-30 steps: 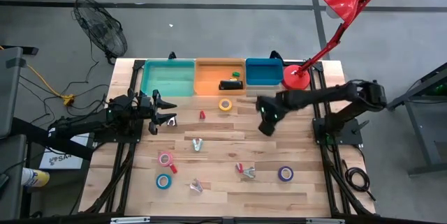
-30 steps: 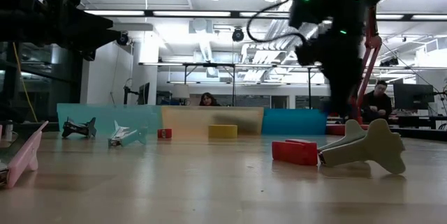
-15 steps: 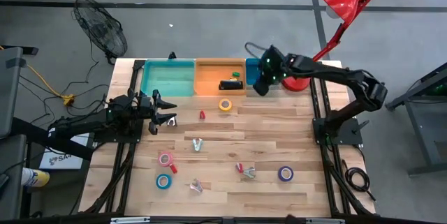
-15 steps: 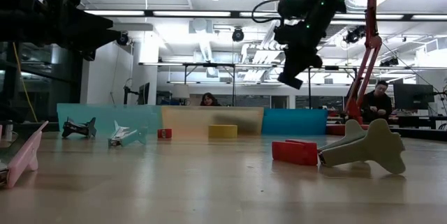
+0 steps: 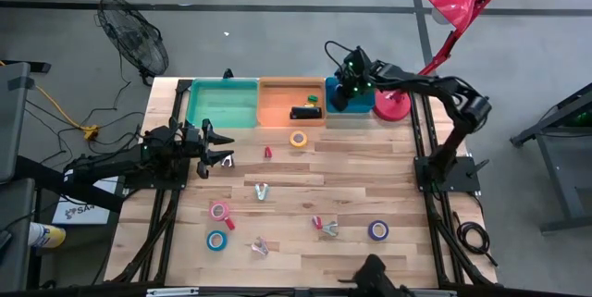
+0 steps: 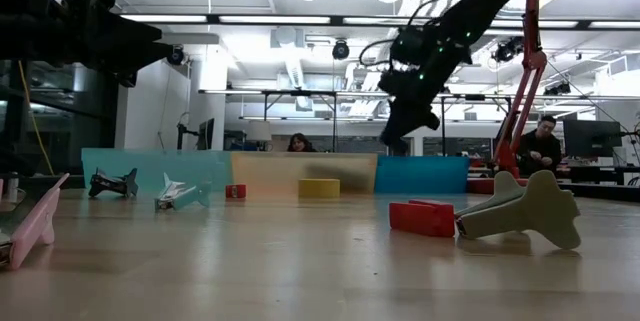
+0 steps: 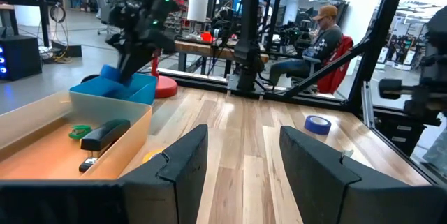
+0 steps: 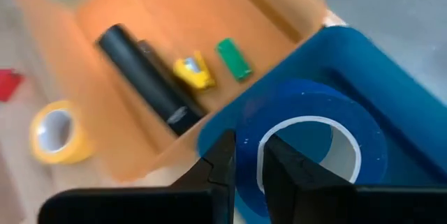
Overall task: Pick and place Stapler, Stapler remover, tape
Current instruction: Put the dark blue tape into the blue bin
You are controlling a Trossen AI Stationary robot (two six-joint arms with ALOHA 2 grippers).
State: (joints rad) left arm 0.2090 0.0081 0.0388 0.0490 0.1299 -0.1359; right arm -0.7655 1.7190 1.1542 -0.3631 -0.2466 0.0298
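Right gripper [image 5: 344, 96]: we find it above the blue bin [image 5: 356, 105] at the table's far edge, clenched on the rim of a blue tape roll [image 8: 307, 140].
Blue tape roll: we see it pinched by its wall over the blue bin; whether it touches the bin floor we cannot tell.
Left gripper [image 5: 222, 147]: we find it waiting over the table's left side, fingers parted, grasping nothing.
Stapler [image 5: 304, 112]: we see it lying in the orange bin [image 5: 277, 117], beside a small green item [image 8: 232, 58].
Yellow tape roll [image 5: 298, 138]: on the table, just in front of the orange bin.
Remaining tape: we count a pink roll [image 5: 218, 210], a light blue roll [image 5: 215, 240] and a dark blue roll [image 5: 377, 230] near the table's front.
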